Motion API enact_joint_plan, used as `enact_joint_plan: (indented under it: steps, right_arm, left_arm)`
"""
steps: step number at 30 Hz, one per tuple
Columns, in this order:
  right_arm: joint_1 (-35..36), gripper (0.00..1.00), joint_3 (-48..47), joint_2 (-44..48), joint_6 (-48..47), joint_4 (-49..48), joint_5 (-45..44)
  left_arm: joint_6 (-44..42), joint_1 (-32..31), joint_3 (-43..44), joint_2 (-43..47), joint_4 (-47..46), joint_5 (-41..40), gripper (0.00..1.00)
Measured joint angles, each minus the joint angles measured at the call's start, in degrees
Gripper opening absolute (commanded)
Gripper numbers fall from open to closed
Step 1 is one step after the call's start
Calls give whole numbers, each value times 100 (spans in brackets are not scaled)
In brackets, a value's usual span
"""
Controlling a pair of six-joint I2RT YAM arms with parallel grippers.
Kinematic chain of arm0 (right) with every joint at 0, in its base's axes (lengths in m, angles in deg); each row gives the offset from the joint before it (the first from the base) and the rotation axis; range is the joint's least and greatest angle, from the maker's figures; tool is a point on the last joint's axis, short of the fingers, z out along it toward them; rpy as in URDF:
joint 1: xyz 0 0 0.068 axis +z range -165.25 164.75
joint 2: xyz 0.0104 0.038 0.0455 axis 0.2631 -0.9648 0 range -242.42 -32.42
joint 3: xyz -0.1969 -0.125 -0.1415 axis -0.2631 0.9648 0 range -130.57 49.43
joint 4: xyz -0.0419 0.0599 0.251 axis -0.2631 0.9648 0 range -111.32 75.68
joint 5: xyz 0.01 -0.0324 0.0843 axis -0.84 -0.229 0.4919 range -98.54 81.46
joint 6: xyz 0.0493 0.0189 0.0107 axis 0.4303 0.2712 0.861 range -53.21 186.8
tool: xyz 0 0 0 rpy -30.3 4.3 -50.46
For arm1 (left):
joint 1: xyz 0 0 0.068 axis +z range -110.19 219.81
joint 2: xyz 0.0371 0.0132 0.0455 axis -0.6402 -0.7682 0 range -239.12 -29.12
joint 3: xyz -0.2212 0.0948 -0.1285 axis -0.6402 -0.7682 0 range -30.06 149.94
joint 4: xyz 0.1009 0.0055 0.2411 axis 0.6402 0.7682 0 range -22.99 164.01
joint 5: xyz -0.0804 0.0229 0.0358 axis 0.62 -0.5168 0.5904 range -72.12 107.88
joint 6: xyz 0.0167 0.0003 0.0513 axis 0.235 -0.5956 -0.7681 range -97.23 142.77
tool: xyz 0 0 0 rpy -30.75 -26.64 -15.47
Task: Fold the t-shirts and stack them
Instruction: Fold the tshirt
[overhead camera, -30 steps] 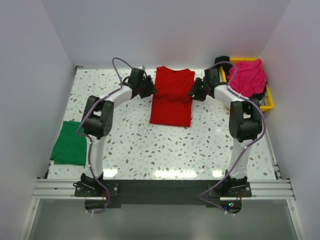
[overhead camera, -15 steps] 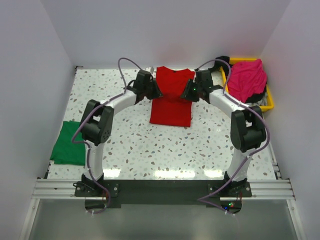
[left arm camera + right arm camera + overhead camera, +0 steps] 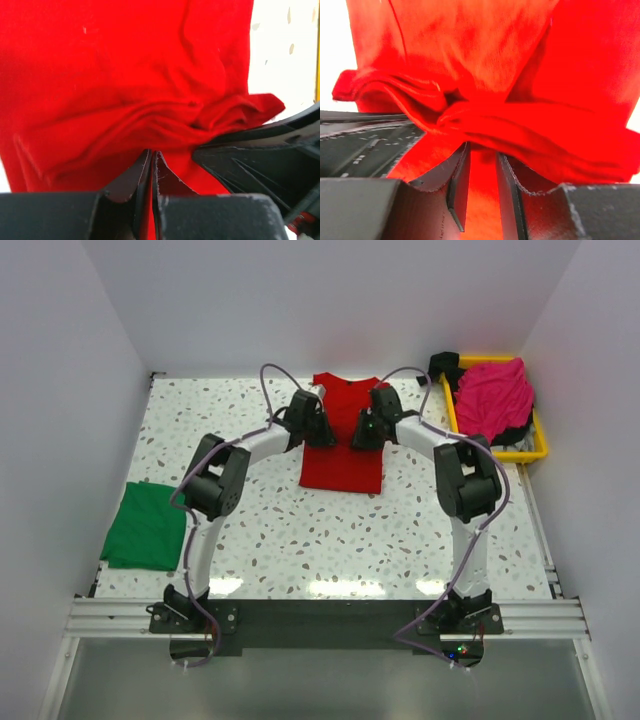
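1. The red t-shirt [image 3: 342,462] is lying flat on the table [image 3: 300,530] toward 12 o'clock in the top view. Its neckline is pointing at the far wall, and both arms are reaching over its middle.
2. The left gripper [image 3: 151,153] is reaching in from 9 o'clock. Its wrist view is showing the jaws pressed almost together, pinching a thin sliver of red cloth. In the top view the arm is hiding this.
3. The right gripper [image 3: 482,150] is reaching in from 3 o'clock. Its wrist view is showing the jaws standing a narrow gap apart, with red cloth filling the gap and a bunched fold riding just past the tips.
4. Each wrist view is also catching the other gripper's black body close by, with wrinkled cloth gathered between the two.
5. Only the top view is showing the green t-shirt [image 3: 145,525], lying folded at 8 o'clock by the table's edge. It alone is also showing the magenta-pink t-shirt [image 3: 492,395], heaped in the yellow tray [image 3: 536,447] at 2 o'clock.
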Motion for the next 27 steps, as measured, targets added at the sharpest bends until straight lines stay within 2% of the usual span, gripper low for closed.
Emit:
enact_joint_plan:
  steps: [13, 22, 27]
  right_arm:
    - [-177, 31, -1137, -525, -98, 162, -131]
    - [-337, 32, -1550, -1014, -162, 302, -103]
    - [-378, 36, -1580, -1038, -208, 330, -66]
  left_arm:
    - [-116, 304, 1180, -664, 111, -2, 12]
    - [-111, 492, 1305, -966, 181, 63, 12]
    - [-114, 520, 1305, -968, 179, 111, 12]
